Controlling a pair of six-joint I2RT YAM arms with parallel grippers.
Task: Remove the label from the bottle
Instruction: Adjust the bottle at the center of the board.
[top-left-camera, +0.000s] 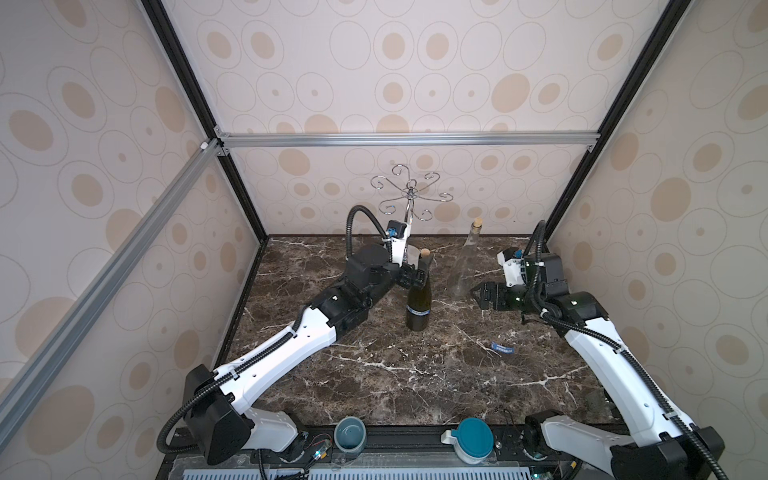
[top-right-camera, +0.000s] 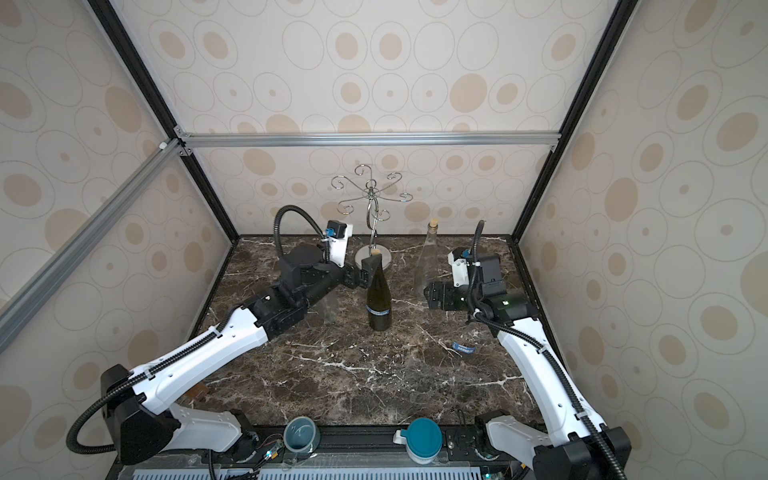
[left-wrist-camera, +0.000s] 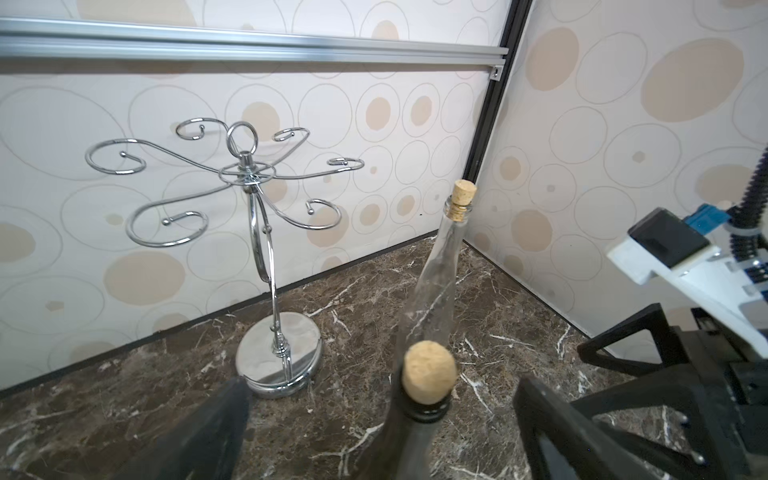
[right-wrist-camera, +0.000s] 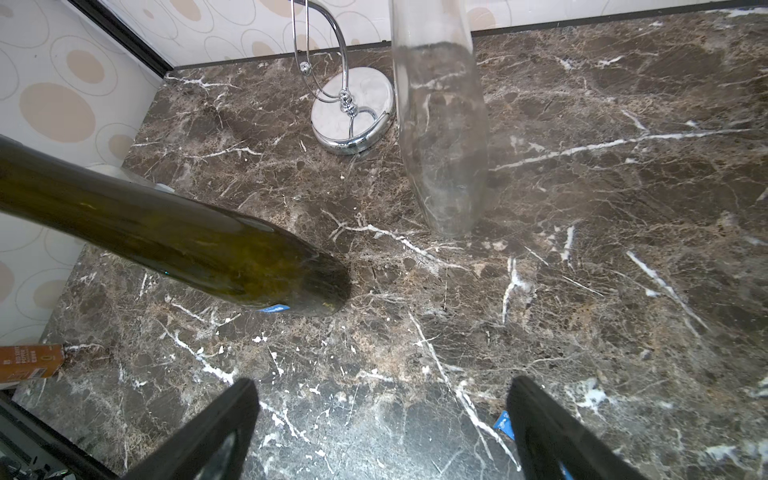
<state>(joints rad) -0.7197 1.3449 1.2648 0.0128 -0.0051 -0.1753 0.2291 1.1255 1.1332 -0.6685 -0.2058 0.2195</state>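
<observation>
Firstly, to the left of the dark bottle (top-left-camera: 419, 305) the left arm lies low and long over the tabletop (top-left-camera: 374, 374), and its wrist brings the left gripper (top-left-camera: 419, 269) to the bottle's neck, just under the cork (left-wrist-camera: 430, 376). Its fingers (left-wrist-camera: 224, 419) stand wide apart, one at each side of the neck, and they hold nothing; the left wrist view shows free space between each finger and the glass. The bottle itself stands upright about in the middle of the tabletop, its long axis vertical, and a blue label (top-left-camera: 417, 311) goes around its lower body as a flat ring. To the right of the bottle and further back stands a clear bottle (top-left-camera: 467, 266). Then comes the right gripper (top-left-camera: 478, 294), also fully open and empty, which hangs above the tabletop and points toward the dark bottle, well apart from it. I judge that the label sits lower than both grippers, so peeling needs a move downward. The right gripper has the freer way to it, while the left one is nearer, to steady the neck. A loose blue strip (top-left-camera: 502, 348) lies on the tabletop right of the bottle.
</observation>
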